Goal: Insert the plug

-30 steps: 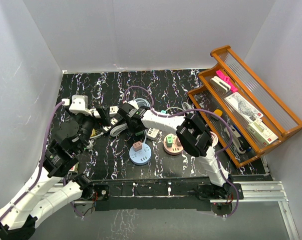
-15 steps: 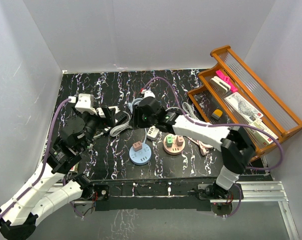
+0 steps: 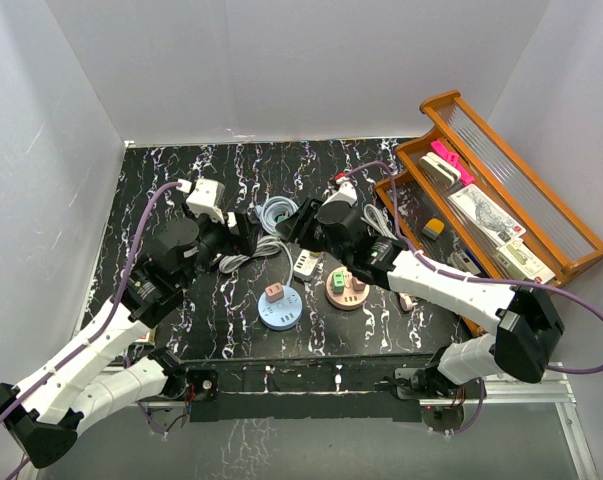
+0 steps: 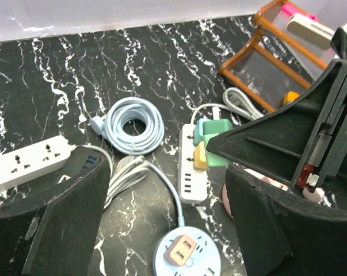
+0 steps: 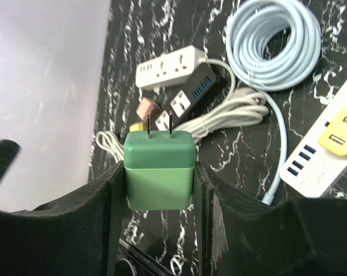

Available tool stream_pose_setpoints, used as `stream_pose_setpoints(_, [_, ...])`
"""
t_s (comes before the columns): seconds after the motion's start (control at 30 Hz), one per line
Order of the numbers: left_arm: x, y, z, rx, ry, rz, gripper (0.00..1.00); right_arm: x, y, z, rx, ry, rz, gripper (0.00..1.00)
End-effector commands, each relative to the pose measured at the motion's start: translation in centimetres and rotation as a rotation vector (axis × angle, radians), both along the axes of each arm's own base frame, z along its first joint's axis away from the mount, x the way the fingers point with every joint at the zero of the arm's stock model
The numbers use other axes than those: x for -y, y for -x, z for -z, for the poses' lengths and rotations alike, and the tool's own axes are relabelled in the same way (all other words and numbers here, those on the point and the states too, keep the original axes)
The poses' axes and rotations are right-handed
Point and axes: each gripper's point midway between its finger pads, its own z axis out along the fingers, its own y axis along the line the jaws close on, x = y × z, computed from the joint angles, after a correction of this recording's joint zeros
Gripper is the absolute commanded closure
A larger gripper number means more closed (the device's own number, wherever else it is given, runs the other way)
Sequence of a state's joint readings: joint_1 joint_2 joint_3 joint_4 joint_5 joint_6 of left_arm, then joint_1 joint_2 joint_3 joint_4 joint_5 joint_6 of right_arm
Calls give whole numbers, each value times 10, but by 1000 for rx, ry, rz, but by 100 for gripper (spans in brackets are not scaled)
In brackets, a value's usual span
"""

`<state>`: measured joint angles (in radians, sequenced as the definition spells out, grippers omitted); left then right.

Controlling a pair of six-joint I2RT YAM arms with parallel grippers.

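My right gripper (image 5: 160,175) is shut on a green two-prong plug (image 5: 159,183), its prongs pointing away from the wrist, held above the table. In the top view the right gripper (image 3: 297,224) hovers near the coiled cable, above the white power strip (image 3: 303,265), which carries a yellow plug (image 5: 341,130). My left gripper (image 4: 168,195) is open and empty, just left of the right one in the top view (image 3: 243,230). Below it lies a round blue socket hub (image 4: 161,264) with a salmon plug (image 4: 183,250) in it.
A pink round hub (image 3: 346,290) with a green plug and a pink plug sits right of the blue hub (image 3: 279,312). A white strip (image 5: 170,68) and a black strip (image 5: 193,92) lie at the left. A coiled pale cable (image 4: 130,123) lies at the back. A wooden rack (image 3: 491,200) stands at the right.
The right arm has risen over the middle of the table, carrying the green plug. The left gripper has moved right, alongside it.
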<state>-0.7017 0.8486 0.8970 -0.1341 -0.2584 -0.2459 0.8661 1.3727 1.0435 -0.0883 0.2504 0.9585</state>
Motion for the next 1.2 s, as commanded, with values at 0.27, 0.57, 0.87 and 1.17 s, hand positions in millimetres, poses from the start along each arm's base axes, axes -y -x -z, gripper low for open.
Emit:
stream_pose_setpoints(0.27, [29, -11, -31, -12, 312, 0, 22, 18, -35, -84, 43, -452, 81, 62])
stream_pose_setpoints(0.57, [59, -24, -40, -56, 341, 65, 26, 21, -49, -95, -55, -620, 6, 63])
stream_pose_setpoints(0.87, [77, -34, -33, -64, 349, 90, 28, 49, -54, -100, -75, -673, 15, 63])
stream_pose_setpoints(1.17, [102, -32, -33, -48, 340, 145, 28, 63, -55, -112, -108, -771, -42, 63])
